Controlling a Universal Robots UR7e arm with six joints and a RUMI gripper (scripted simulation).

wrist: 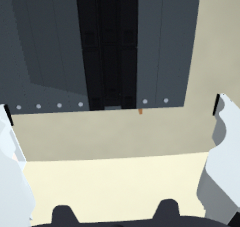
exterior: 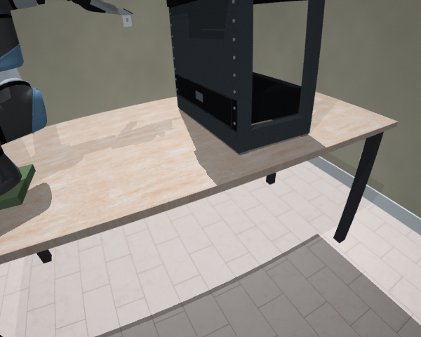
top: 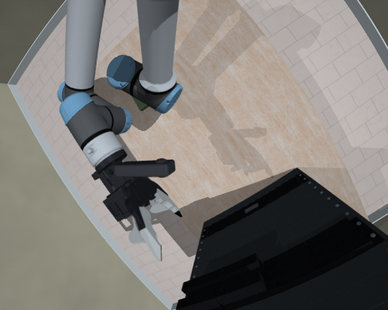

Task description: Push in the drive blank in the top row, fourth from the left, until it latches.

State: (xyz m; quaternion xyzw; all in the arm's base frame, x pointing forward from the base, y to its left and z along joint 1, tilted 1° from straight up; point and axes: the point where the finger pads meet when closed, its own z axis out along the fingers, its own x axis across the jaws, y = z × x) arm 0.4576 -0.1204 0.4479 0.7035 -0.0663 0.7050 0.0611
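Observation:
The black rack (top: 288, 247) stands on the wooden table at its far end, and it also shows in the exterior view (exterior: 239, 72), with its top cut off by the frame. My gripper (top: 169, 235) is open and empty. It hovers high, off the rack's front left corner and apart from it. In the wrist view the open fingers frame the rack's front, turned sideways, with a dark band of drive blanks (wrist: 107, 47) ahead. I cannot tell the single blanks apart. Dark blocks (top: 226, 276) stick out near the rack's top front.
The wooden table (exterior: 138, 163) carries the arm's green base plate (exterior: 11, 190) at its left end. A dark panel with a label (exterior: 203, 95) sits low on the rack's front. An olive wall stands behind the table.

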